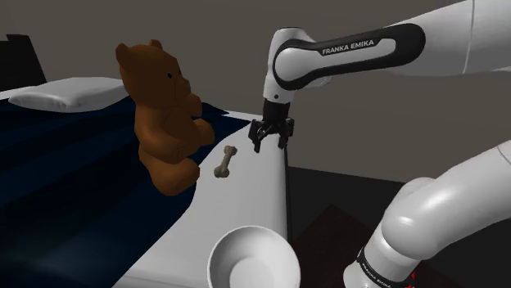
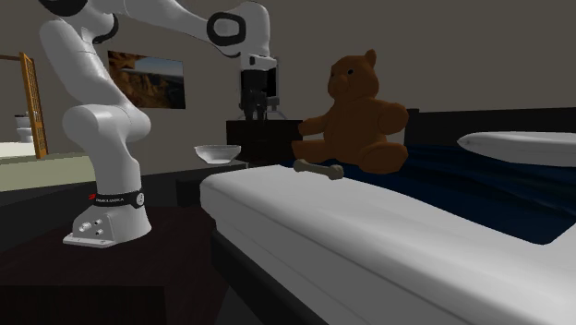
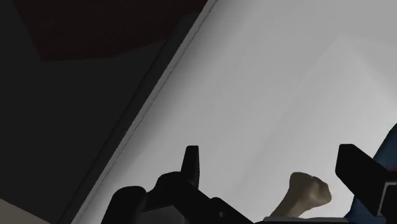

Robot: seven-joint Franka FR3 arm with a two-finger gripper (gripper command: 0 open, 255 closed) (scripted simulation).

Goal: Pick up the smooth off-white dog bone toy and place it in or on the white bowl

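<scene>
An off-white dog bone toy (image 1: 224, 162) lies on the white bed edge, just beside the brown teddy bear's foot. It shows again in the second exterior view (image 2: 318, 168) and between the fingers' lines in the wrist view (image 3: 303, 193). My black gripper (image 1: 269, 144) hangs open a little above the bed's edge, to the bone's right in the shoulder view, holding nothing. From the second exterior view the gripper (image 2: 257, 114) is above and left of the bone. The white bowl (image 1: 254, 259) sits at the shoulder view's bottom, near the stand, and shows again (image 2: 218, 152) beyond the bed's corner.
A big brown teddy bear (image 1: 164, 114) sits on the bed close to the bone. A dark blue blanket (image 1: 74, 164) and a white pillow (image 1: 70, 92) cover the rest of the bed. The bed's edge drops to a dark floor (image 1: 327, 221) under the gripper.
</scene>
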